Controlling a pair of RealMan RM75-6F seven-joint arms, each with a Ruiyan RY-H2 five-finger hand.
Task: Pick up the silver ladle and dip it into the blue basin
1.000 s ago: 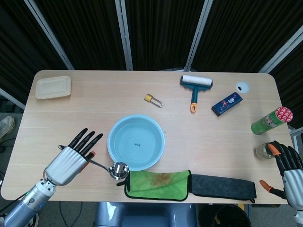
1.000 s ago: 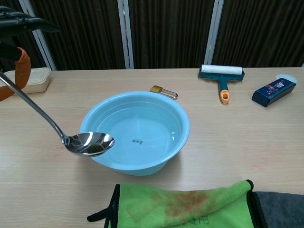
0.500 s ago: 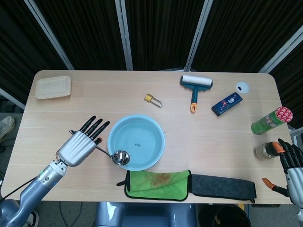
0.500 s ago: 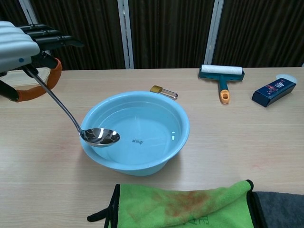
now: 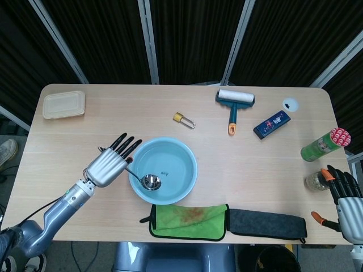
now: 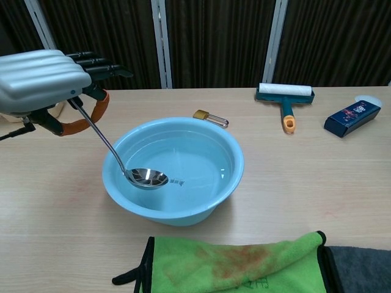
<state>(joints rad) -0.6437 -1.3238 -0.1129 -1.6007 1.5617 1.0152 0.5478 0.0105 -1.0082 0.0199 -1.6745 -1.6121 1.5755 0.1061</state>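
In the head view, the left hand (image 5: pixel 108 166) sits left of centre, just beside the left rim of the blue basin (image 5: pixel 184 156). It grips the handle of the silver ladle (image 5: pixel 150 181), its dark fingers lying straight and side by side, pointing up and to the right. The ladle's bowl lies inside the basin, in its lower left part. Below the basin a green cloth (image 5: pixel 190 220) lies at the table's lower edge, with a dark grey cloth (image 5: pixel 266 223) just beside it on the right. A beige lidded box (image 5: pixel 63 104) sits at the upper left of the table, a small padlock (image 5: pixel 182 119) above the basin, a lint roller (image 5: pixel 233 102) right of centre at the top, and a dark blue packet (image 5: pixel 271 124) further right. A green can (image 5: pixel 325 145) lies near the right edge. The right hand (image 5: pixel 343 195) shows at the lower right corner, off the table's edge, fingers spread and holding nothing.

In the chest view, the left hand (image 6: pixel 46 82) fills the upper left, clamped on the ladle's handle. The ladle (image 6: pixel 146 177) slants down to the right over the basin's rim, and its bowl rests low inside the blue basin (image 6: pixel 229 155). The padlock (image 6: pixel 209 117), lint roller (image 6: pixel 285 97) and packet (image 6: pixel 352 118) lie behind the basin; the green cloth (image 6: pixel 238 265) fills the bottom edge.
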